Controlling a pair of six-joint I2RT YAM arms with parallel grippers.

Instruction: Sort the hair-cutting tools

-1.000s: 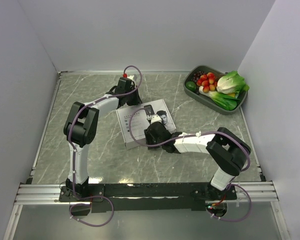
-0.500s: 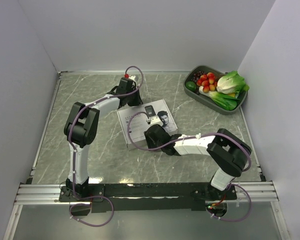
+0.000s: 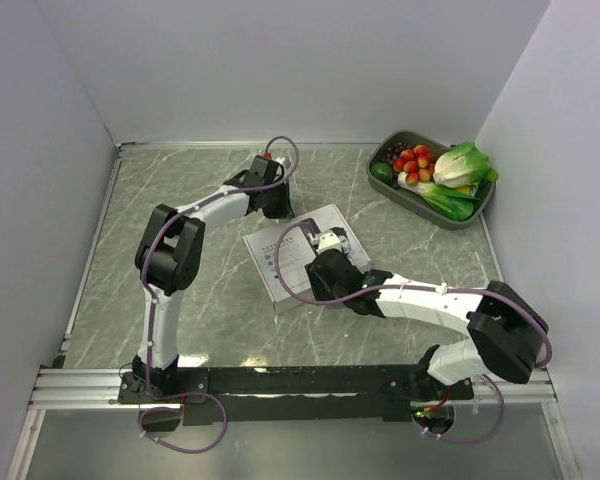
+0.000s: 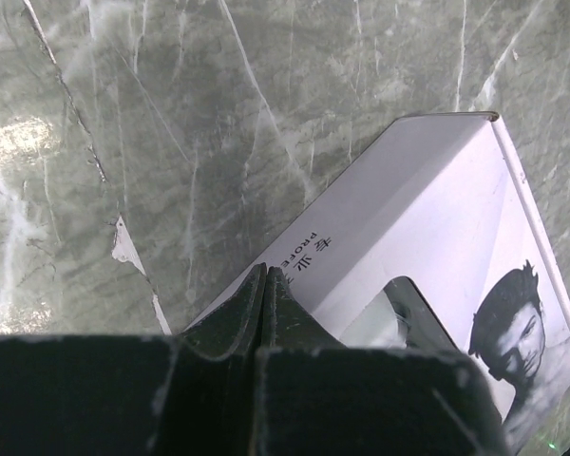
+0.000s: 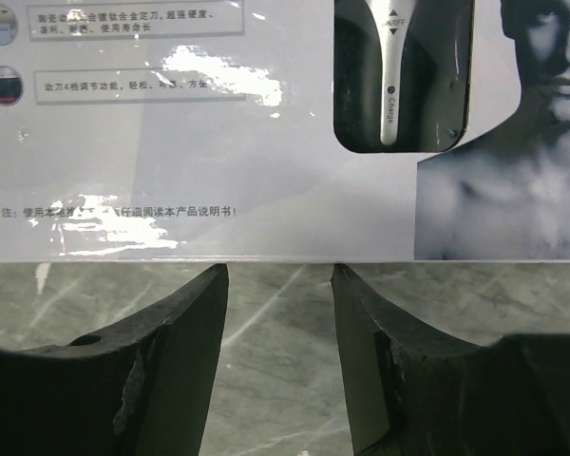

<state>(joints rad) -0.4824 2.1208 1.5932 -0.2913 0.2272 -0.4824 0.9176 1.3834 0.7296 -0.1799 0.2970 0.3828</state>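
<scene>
Marbled worktop (image 3: 210,320): your left claw (image 4: 264,275), pinched shut, likely steadies the box (image 4: 427,218) just ahead; right claw (image 5: 277,275), parted, fronts its edge.

The white box (image 3: 285,258) has slid right and slightly nearer; the left gripper (image 3: 277,205) has moved right along its far edge; the right arm (image 3: 430,300) has stretched, its elbow swinging right and nearer.

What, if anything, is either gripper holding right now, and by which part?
Right gripper: nothing, jaws open before the white box. Left gripper: jaws shut at the box's edge; whether they pinch it cannot be told.
</scene>
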